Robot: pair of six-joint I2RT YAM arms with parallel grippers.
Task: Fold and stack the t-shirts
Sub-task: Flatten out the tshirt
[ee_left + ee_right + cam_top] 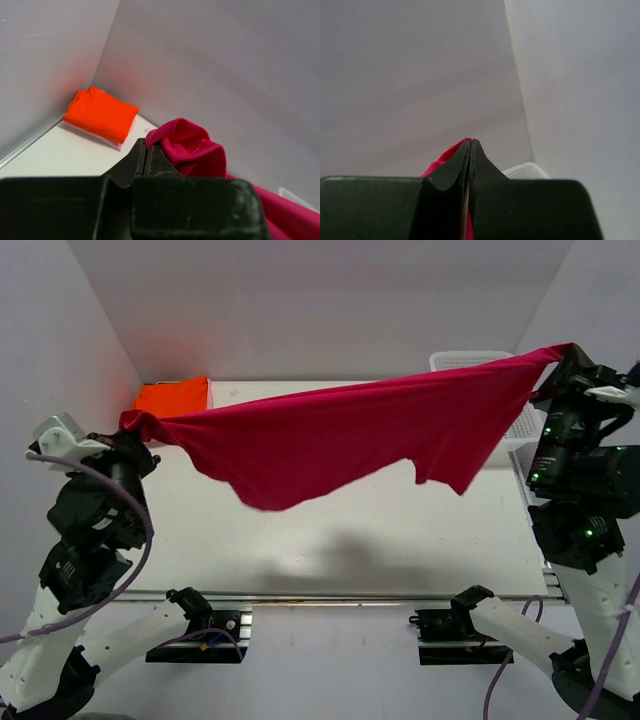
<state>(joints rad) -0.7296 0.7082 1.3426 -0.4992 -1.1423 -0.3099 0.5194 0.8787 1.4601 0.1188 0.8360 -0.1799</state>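
The magenta-pink t-shirt (340,435) hangs stretched in the air between my two grippers, sagging in the middle above the table. My left gripper (133,425) is shut on its left corner; in the left wrist view the cloth (192,145) bunches beside the closed fingertips (146,146). My right gripper (562,355) is shut on its right corner, held higher; the right wrist view shows pink cloth (451,152) pinched at the closed gripper (471,143). The orange t-shirt (172,397) lies as a folded rectangle in the far left corner, also in the left wrist view (101,113).
A white mesh basket (520,425) stands at the far right of the table, partly behind the shirt, and shows in the right wrist view (526,171). White walls enclose the white table (340,540) on three sides. The arm bases sit at the near edge.
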